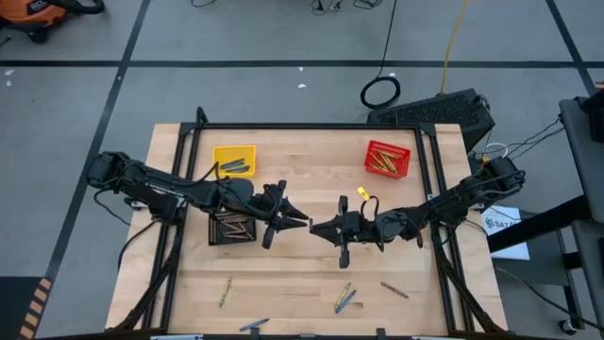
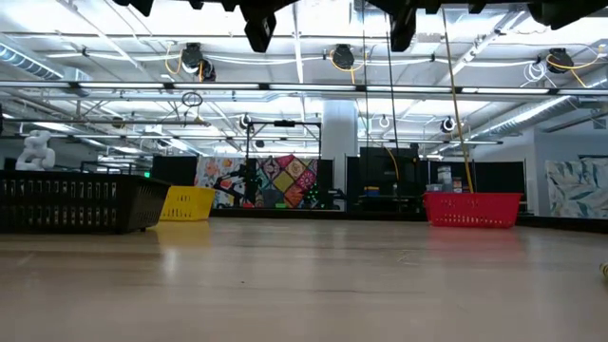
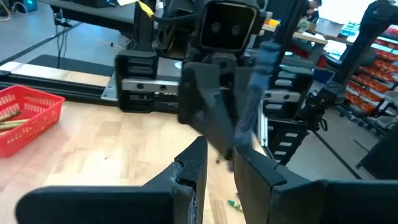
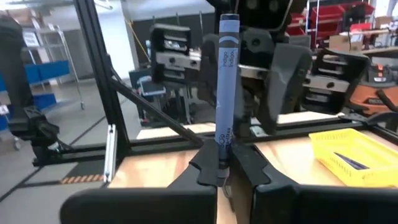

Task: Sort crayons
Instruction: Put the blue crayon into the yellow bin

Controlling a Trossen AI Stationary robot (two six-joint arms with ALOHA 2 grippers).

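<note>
Wooden desk (image 1: 302, 274), mid-span: right pincer (image 4: 219, 169) clamps blue crayon (image 4: 226, 87) by its base; light, brittle, slippery. Left pincer (image 3: 217, 165) nearby, slightly parted, empty.

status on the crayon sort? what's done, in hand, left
Done: crayons already lie in the yellow basket, red basket and black basket. In hand: the right tool holds a blue crayon upright, facing the left tool mid-table. Left: several loose crayons along the table's near edge.
</note>
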